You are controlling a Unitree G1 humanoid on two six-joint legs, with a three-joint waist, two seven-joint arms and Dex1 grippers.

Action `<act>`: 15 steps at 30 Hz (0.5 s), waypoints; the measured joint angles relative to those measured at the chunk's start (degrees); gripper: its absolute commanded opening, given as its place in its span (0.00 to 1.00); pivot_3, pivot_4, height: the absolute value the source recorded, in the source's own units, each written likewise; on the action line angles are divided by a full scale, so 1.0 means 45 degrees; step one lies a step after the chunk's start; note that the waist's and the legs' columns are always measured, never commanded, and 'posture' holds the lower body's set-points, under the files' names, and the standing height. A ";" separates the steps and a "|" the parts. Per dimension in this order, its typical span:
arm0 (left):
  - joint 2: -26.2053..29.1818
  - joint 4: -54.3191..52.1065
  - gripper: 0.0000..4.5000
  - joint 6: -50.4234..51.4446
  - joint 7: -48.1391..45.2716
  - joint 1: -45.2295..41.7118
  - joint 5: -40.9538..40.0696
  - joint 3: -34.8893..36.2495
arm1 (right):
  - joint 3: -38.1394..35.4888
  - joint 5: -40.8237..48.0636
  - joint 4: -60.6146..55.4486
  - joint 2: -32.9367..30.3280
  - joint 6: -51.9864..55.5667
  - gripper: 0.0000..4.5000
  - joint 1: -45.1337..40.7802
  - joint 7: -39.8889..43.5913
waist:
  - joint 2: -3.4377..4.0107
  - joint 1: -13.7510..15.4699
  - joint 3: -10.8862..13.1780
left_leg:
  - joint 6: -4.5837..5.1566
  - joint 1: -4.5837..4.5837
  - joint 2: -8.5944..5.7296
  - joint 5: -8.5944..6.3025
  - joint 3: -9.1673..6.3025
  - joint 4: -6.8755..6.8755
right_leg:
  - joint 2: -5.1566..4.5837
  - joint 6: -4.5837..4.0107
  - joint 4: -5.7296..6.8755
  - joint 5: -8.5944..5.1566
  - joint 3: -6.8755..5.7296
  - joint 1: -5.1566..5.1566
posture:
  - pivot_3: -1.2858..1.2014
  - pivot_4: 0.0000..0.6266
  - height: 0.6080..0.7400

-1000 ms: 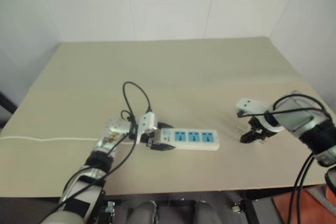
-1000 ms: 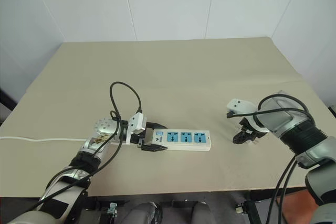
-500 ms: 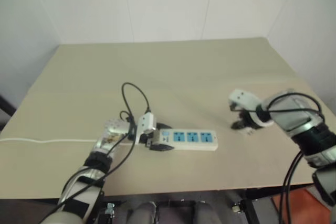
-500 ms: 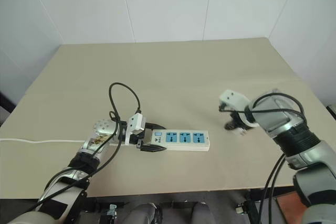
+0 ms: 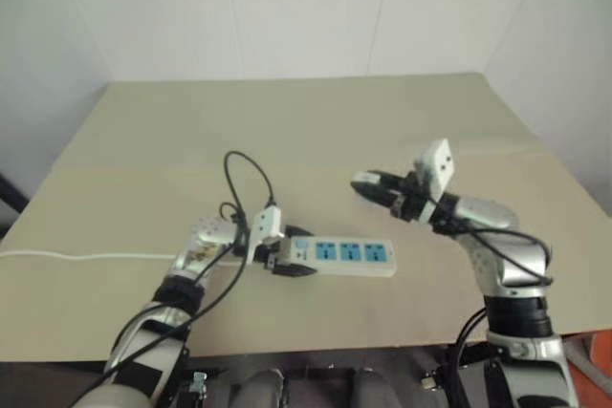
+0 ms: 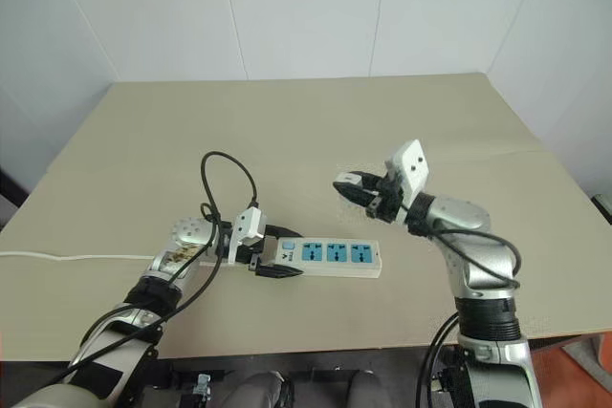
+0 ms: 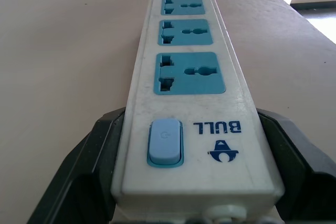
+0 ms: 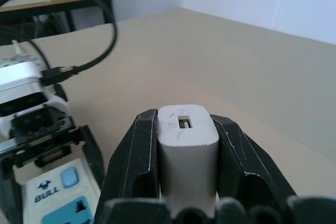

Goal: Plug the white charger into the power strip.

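White walls back a beige table (image 6: 316, 121) where the right gripper (image 6: 356, 185), raised above the surface, is clamped on the white charger (image 8: 187, 145), its black fingers (image 8: 137, 166) pressing both sides. Near it, lower and to the left, the power strip (image 6: 325, 255) lies flat, three blue sockets facing up. The left gripper (image 6: 271, 258) straddles the strip's switch end, fingers (image 7: 100, 150) spread against its sides. A thin white cord (image 6: 67, 257) trails left.
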 measured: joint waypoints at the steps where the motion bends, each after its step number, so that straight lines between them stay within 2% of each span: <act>1: 0.0006 -0.0011 0.73 0.0020 0.0008 0.0009 0.0000 0.0000 | 0.0150 0.0029 0.0303 0.0158 -0.0345 0.26 0.0081 0.0224 | 0.0000 -0.0008 0.0000 | 0.0000 0.0007 -0.0001 0.0000 0.0001 0.0000 | 0.0000 0.0000 0.0000 0.0000 0.0002 0.0007 | 0.52 0.24 1.00; 4: 0.0012 -0.0120 0.73 0.0088 0.0042 0.0066 -0.0001 -0.0001 | 0.0311 0.0518 0.1132 0.0627 -0.1000 0.26 0.0105 0.0946 | 0.0002 -0.0020 -0.0001 | 0.0000 0.0011 0.0000 0.0000 -0.0001 0.0001 | 0.0000 0.0000 -0.0002 0.0000 0.0003 0.0008 | 0.52 0.24 1.00; 15: 0.0083 -0.0825 0.73 0.0374 0.0379 0.0554 -0.0038 0.0022 | 0.1426 0.0694 0.2914 0.0938 -0.2694 0.26 -0.0011 0.2713 | 0.0006 -0.0042 -0.0003 | 0.0006 0.0060 0.0001 -0.0006 0.0000 -0.0013 | -0.0001 0.0001 -0.0011 0.0000 0.0005 0.0006 | 0.52 0.24 1.00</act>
